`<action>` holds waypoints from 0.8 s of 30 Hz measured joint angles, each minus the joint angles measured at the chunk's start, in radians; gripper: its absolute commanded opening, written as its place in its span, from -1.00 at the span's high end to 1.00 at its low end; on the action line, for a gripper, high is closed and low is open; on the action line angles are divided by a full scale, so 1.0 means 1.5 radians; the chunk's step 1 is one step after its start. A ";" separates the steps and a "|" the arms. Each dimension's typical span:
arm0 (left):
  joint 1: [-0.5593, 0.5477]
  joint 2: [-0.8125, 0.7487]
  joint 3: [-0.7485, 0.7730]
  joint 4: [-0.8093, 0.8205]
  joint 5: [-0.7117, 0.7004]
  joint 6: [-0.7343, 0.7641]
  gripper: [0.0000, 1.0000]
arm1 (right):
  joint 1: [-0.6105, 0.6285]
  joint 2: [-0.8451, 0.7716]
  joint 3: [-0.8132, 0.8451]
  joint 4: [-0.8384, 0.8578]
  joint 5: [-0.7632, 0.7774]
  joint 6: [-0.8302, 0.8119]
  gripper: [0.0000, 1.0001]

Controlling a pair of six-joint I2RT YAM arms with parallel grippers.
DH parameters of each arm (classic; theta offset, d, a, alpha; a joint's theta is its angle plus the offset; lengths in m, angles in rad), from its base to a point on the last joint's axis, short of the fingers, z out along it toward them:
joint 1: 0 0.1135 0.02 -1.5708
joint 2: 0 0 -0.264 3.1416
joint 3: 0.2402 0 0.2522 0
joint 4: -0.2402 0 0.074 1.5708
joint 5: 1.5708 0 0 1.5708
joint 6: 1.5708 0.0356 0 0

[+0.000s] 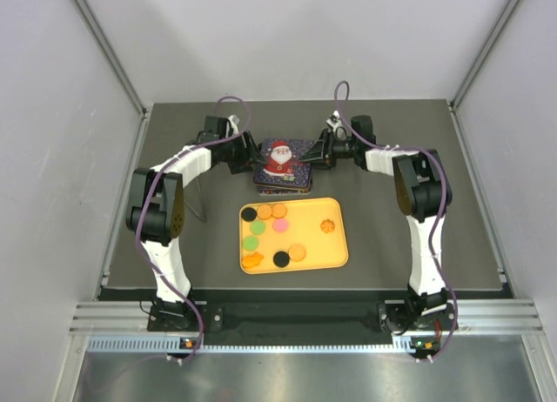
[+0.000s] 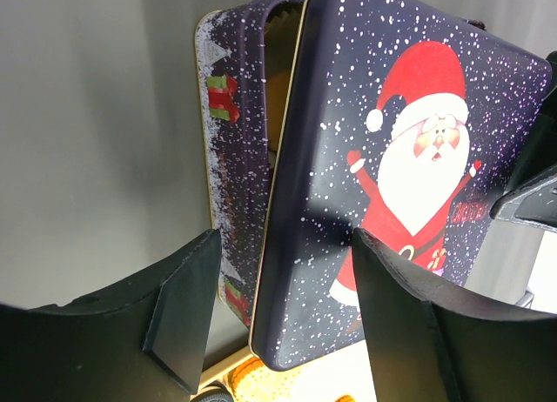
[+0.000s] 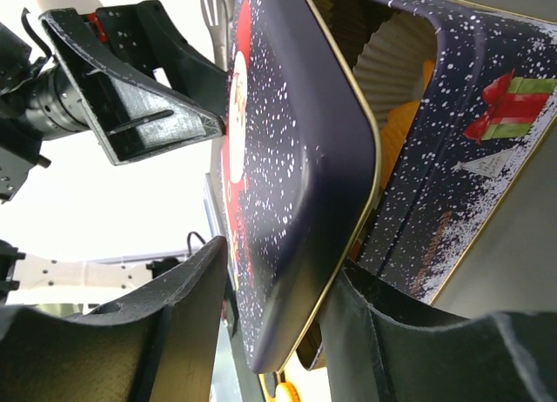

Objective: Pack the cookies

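Cookies on the tray: about ten cookies [image 1: 280,225], black, orange, pink and green, lie loose on the yellow tray [image 1: 335,256], which sits on the table [image 1: 418,237] just in front of the tin.
Cookies in the tin: the right wrist view shows a white paper cup [image 3: 396,58] inside the tin base [image 3: 470,150], with something orange [image 3: 396,132] beside it, probably a cookie. I cannot count how many are inside.
Tin lid: the Santa lid [image 1: 280,161] lies askew over the base with a gap open along one side, so it is not seated.
Left gripper: the left gripper [image 2: 283,271] has its fingers spread on either side of the lid's edge. It is not clamping the lid.
Right gripper: the right gripper [image 3: 280,263] straddles the opposite edge of the lid with its jaws apart. Its grip cannot be told.
Done so far: at most a small share is packed.
Left to do: most of the cookies have not yet gone from the tray into the tin.
Step in hand: this looks like two-arm handling of the lid, but whether it is coming off or going on is not clear.
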 measured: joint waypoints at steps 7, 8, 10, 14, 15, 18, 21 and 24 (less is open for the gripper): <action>0.000 0.001 0.000 0.000 0.000 0.000 -0.31 | -0.007 -0.008 0.013 -0.055 0.017 -0.037 0.07; 0.000 0.001 0.000 0.000 0.000 0.000 -0.31 | -0.008 -0.009 0.015 -0.064 0.020 -0.042 0.07; 0.000 0.001 0.001 -0.001 0.000 0.000 -0.31 | -0.010 -0.013 0.017 -0.078 0.028 -0.054 0.06; 0.000 0.002 0.001 -0.001 0.000 0.000 -0.29 | -0.012 -0.017 0.017 -0.090 0.035 -0.063 0.06; 0.000 0.002 0.001 0.000 0.000 0.000 -0.29 | -0.013 -0.019 0.017 -0.092 0.036 -0.065 0.05; 0.000 0.002 0.001 0.001 -0.003 -0.007 -0.28 | -0.013 -0.022 0.017 -0.098 0.043 -0.066 0.03; -0.002 0.002 0.001 0.005 -0.014 -0.021 -0.28 | -0.013 -0.026 0.017 -0.106 0.053 -0.068 0.02; -0.005 0.002 -0.003 0.016 -0.025 -0.038 -0.27 | -0.013 -0.029 0.017 -0.109 0.062 -0.069 0.02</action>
